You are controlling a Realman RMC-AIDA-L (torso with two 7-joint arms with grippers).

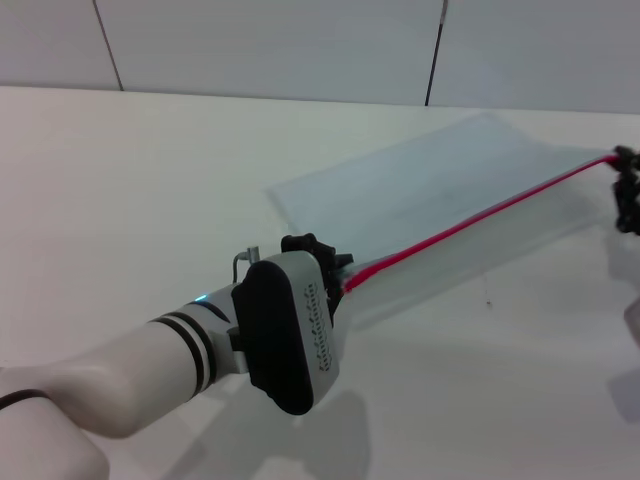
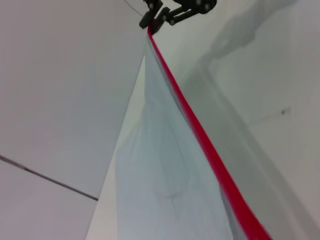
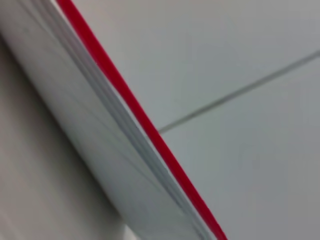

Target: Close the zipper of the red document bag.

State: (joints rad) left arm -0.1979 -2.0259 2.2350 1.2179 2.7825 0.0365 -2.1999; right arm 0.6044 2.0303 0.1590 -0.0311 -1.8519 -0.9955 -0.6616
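The red document bag (image 1: 440,185) is a pale-blue translucent pouch held off the white table, stretched between my two grippers. Its zipper (image 1: 470,222) runs as a thin bright red line along the near long edge. My left gripper (image 1: 338,268) sits at the near end of that line, shut on the zipper, with its fingers mostly hidden behind the wrist. At the far right, my right gripper (image 1: 625,190) pinches the bag's other corner. The left wrist view shows the zipper (image 2: 200,135) running up to the right gripper (image 2: 152,22). The right wrist view shows the zipper (image 3: 135,107) and the bag (image 3: 85,115) against the wall.
The white table (image 1: 120,200) spreads wide to the left and front of the bag. A pale panelled wall (image 1: 270,40) with dark seams rises behind it. The bag casts a shadow on the table beneath its near edge.
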